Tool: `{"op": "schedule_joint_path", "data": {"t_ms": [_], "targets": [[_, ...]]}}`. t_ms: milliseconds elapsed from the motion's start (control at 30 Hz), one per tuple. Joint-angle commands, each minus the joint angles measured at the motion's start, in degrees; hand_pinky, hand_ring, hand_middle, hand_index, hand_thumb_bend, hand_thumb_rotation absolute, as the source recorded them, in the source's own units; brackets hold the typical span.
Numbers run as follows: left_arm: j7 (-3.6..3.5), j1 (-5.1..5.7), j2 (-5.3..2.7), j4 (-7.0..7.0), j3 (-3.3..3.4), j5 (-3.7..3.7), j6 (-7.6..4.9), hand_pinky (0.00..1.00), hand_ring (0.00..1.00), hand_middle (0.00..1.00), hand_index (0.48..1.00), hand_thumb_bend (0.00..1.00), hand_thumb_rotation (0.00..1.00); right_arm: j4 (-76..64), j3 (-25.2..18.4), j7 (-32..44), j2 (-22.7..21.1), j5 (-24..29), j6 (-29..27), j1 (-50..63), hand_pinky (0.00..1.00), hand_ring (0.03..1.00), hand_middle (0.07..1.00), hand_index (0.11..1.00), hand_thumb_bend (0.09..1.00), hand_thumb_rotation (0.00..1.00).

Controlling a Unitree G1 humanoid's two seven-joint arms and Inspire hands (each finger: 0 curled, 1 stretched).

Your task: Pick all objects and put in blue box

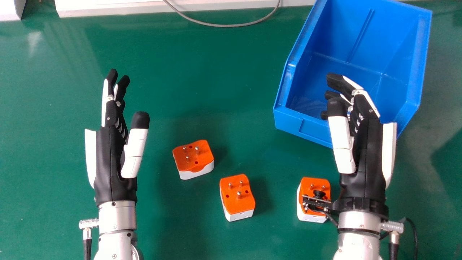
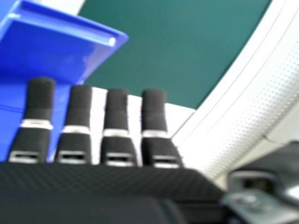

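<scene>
One left hand [image 1: 110,159], fingers loosely straight. Rightward on green table [image 1: 216,90], pins up: first adapter [image 1: 193,164], second adapter [image 1: 236,202], third adapter [image 1: 306,188]. Then right hand [image 1: 366,155], fingers relaxed, thumb apart, overlapping blue box [image 1: 306,126] in head view.

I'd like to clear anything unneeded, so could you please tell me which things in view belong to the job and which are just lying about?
Part of the job:
left orange-and-white plug adapter with metal pins
middle matching adapter
right matching adapter
open blue plastic box

Apparently just lying about:
thin grey cable, far side
long white panel, far edge
</scene>
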Motion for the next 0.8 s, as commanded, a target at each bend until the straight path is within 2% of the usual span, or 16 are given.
{"op": "schedule_joint_path", "data": {"t_ms": [0,67,200,233,300,367,500,600,733,767], "targets": [[-0.09,-0.22,0.31,-0.35,-0.12,0.09,-0.88,1.00,0.97,0.94,0.963,0.88,0.89,-1.0,0.0,-0.7,1.4,-0.7,-0.9,-0.1,0.61,0.748,0.780,0.724,0.568,1.00],[-0.30,-0.24,0.27,-0.39,-0.13,-0.13,-0.85,1.00,0.97,0.94,0.963,0.88,0.89,-1.0,0.0,-0.5,1.2,-0.7,-1.0,-0.2,0.61,0.747,0.780,0.725,0.568,1.00],[0.69,-0.27,0.48,-0.30,-0.13,0.78,-0.88,1.00,0.97,0.94,0.963,0.89,0.89,-1.0,0.0,-0.3,1.3,-0.4,-1.0,-0.2,0.61,0.747,0.780,0.727,0.567,1.00],[0.75,-0.29,0.49,-0.28,-0.13,0.81,-0.86,1.00,0.97,0.94,0.963,0.88,0.90,-0.8,0.0,-0.4,1.3,-0.4,-1.2,-0.3,0.61,0.748,0.780,0.729,0.567,1.00],[0.32,-0.30,0.32,-0.32,-0.13,0.28,-0.82,1.00,0.97,0.94,0.962,0.88,0.90,-0.8,0.0,-0.4,1.4,-0.2,-1.2,-0.3,0.61,0.748,0.780,0.728,0.567,1.00],[-0.02,-0.29,0.28,-0.33,-0.19,0.06,-0.97,1.00,0.97,0.94,0.963,0.88,0.90,-0.9,0.0,-0.4,1.2,-0.4,-1.1,-0.3,0.62,0.749,0.782,0.727,0.566,1.00],[0.11,-0.27,0.20,-0.42,-0.22,0.27,-0.95,1.00,0.97,0.94,0.964,0.88,0.90,-1.2,-0.5,-0.4,1.0,-0.2,-0.6,-0.4,0.61,0.749,0.783,0.730,0.563,1.00],[-0.24,-0.38,0.01,-0.26,-0.23,-0.10,-0.98,1.00,0.97,0.95,0.966,0.88,0.90,-2.1,-1.1,-0.1,0.5,-0.3,-0.1,-0.2,0.61,0.748,0.782,0.729,0.569,1.00],[-0.11,-0.29,-0.10,-0.53,-0.29,0.06,-0.71,1.00,0.97,0.95,0.967,0.88,0.89,-5.0,-1.3,2.0,-0.5,0.2,0.0,1.1,0.61,0.748,0.780,0.729,0.578,0.98],[-0.36,-0.25,-0.29,-0.68,-0.29,-0.29,-0.55,1.00,0.98,0.95,0.967,0.88,0.89,-6.6,-1.1,3.1,-0.9,0.3,0.4,1.8,0.61,0.747,0.781,0.734,0.588,0.97]]}}
